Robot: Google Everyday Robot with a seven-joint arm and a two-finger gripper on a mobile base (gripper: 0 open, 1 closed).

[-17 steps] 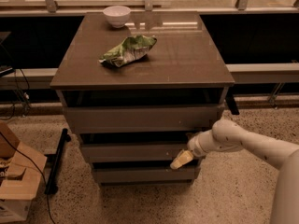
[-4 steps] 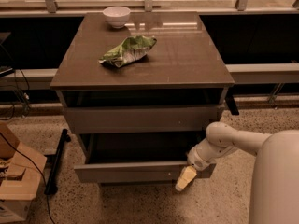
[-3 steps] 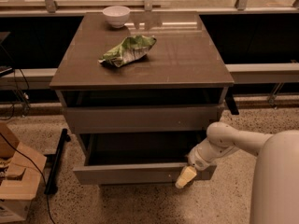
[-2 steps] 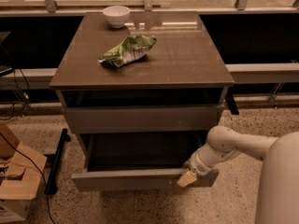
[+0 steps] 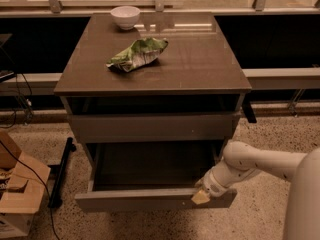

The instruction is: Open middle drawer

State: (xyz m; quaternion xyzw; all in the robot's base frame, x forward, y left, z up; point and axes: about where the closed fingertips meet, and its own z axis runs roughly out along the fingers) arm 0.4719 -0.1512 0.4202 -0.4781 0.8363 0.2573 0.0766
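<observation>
The middle drawer (image 5: 150,200) is seen drawn well out of the grey-brown cabinet (image 5: 210,69), its dark inner box exposed and its flat front standing forward of the upper drawer front (image 5: 152,127), which is set nearly flush under the top. The gripper (image 5: 201,197) is placed at the right part of the middle drawer's front, against its upper edge, at the end of the white arm (image 5: 255,161) that is brought in from the lower right. The gripper is partly open, and whether the front is actually held cannot be told.

The cabinet's top is smooth and slightly glossy, with pale reflections near its back edge. A white bowl (image 5: 125,16) is set at the back left corner, and a crumpled green bag (image 5: 139,54) is laid left of centre, well apart from the bowl.

The cabinet is stood on a speckled terrazzo floor (image 5: 265,134). A cardboard box (image 5: 20,204) is seen at the lower left, with black cables (image 5: 25,169) run across it, and a black bar (image 5: 60,174) is laid on the floor beside the cabinet. Behind, a pale ledge (image 5: 280,74) is run along a dark wall
</observation>
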